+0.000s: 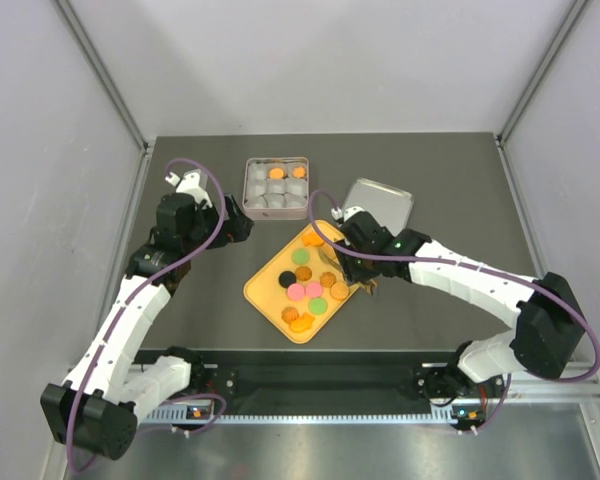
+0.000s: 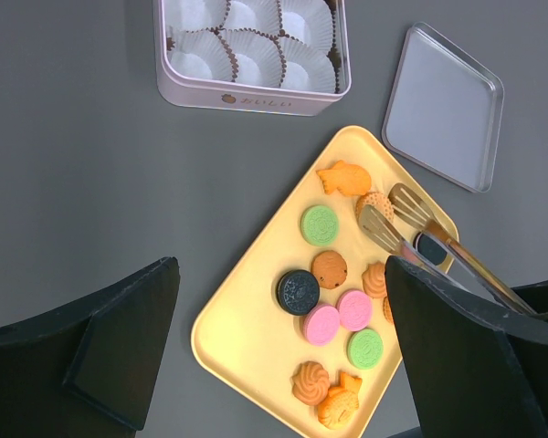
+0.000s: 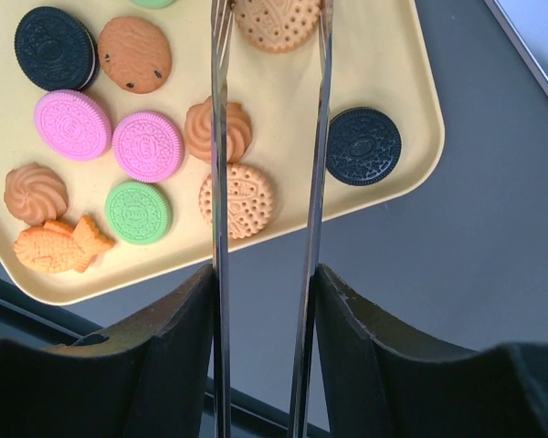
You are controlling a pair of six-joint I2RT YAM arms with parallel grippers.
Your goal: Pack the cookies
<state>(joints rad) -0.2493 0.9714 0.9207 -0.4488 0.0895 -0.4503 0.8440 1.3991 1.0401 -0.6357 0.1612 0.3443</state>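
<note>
Judging by the tin (image 1: 248, 190), packing has barely begun. Two orange cookies (image 1: 276, 173) sit in paper cups (image 2: 256, 57) in its far row, and every other cup that shows is bare. The rest, a dozen or so in orange, tan, pink, green and black, lie loose on the yellow tray (image 2: 256, 301), which sits near of the tin in the middle of the table (image 1: 450, 200). The lid (image 2: 443, 109) lies flat to the right of the tin, well off it, so closing the tin looks like the final step.

The right claw (image 3: 265, 274) is clamped on a pair of metal tongs (image 3: 219, 137), one finger pressed against each arm. The tongs reach out over the right side of the tray. Their tips stand on either side of a round tan cookie (image 3: 276, 20) at the top edge of the right wrist view. Whether they pinch it or only flank it I cannot tell, since the tips run out of frame.

The left claw (image 2: 279, 265) hangs over bare table to the left of the tray with its fingers (image 2: 119, 347) wide apart and nothing between them.

What is left, as I read it, is nearly all of the job: lifting each cookie across to a free cup, one at a time, then the lid.
</note>
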